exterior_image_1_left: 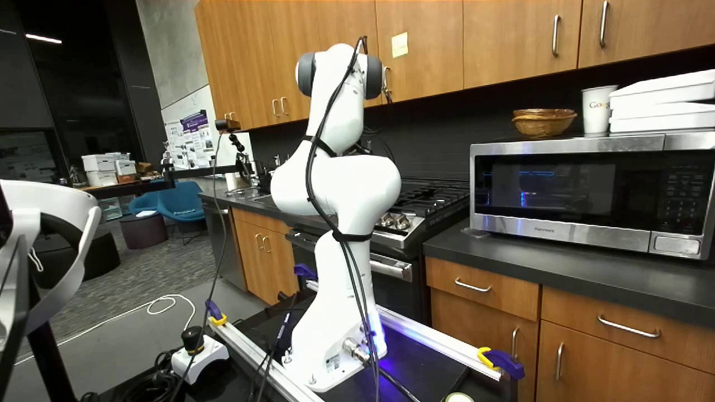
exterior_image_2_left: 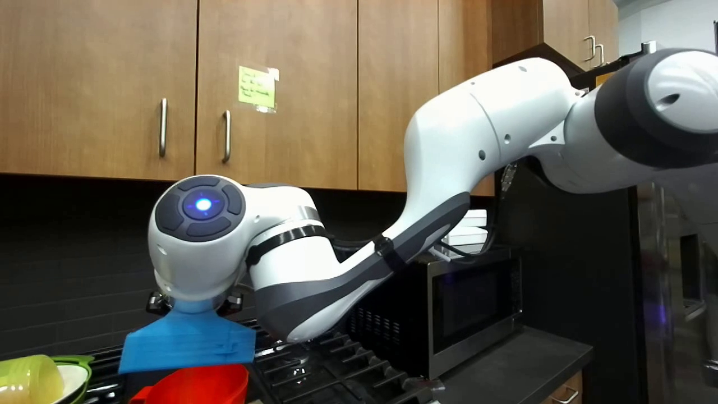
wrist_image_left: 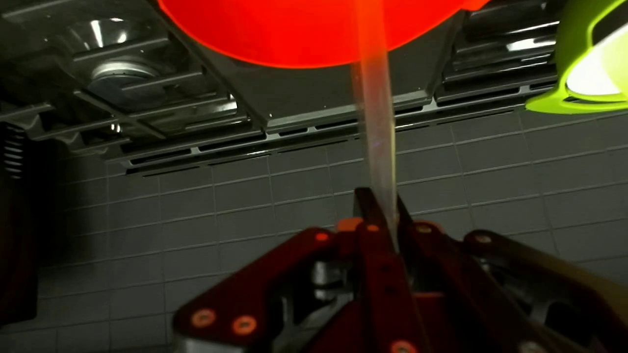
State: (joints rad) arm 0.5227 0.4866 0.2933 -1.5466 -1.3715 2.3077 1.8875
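Observation:
My gripper [wrist_image_left: 382, 203] is shut on a thin, flat blue sheet-like thing [exterior_image_2_left: 188, 339], which hangs below the hand and widens downward. In the wrist view the held blue thing [wrist_image_left: 378, 108] shows nearly edge-on as a pale, see-through strip between the fingertips. A red bowl [exterior_image_2_left: 196, 387] stands on the stove below it; it also shows in the wrist view [wrist_image_left: 289, 29], behind the strip's far end. A green bowl [exterior_image_2_left: 81, 381] with a yellow-green cup [exterior_image_2_left: 33, 380] stands beside the red bowl. In an exterior view the arm [exterior_image_1_left: 335, 184] hides the gripper.
The stove's black grates [exterior_image_2_left: 325, 365] lie under the hand, with a dark tiled wall [wrist_image_left: 221, 235] behind. A microwave [exterior_image_1_left: 586, 195] stands on the counter [exterior_image_1_left: 503, 262] beside the stove. Wooden cabinets [exterior_image_2_left: 280, 140] hang above. A basket [exterior_image_1_left: 543, 123] and white boxes [exterior_image_1_left: 665, 106] sit on the microwave.

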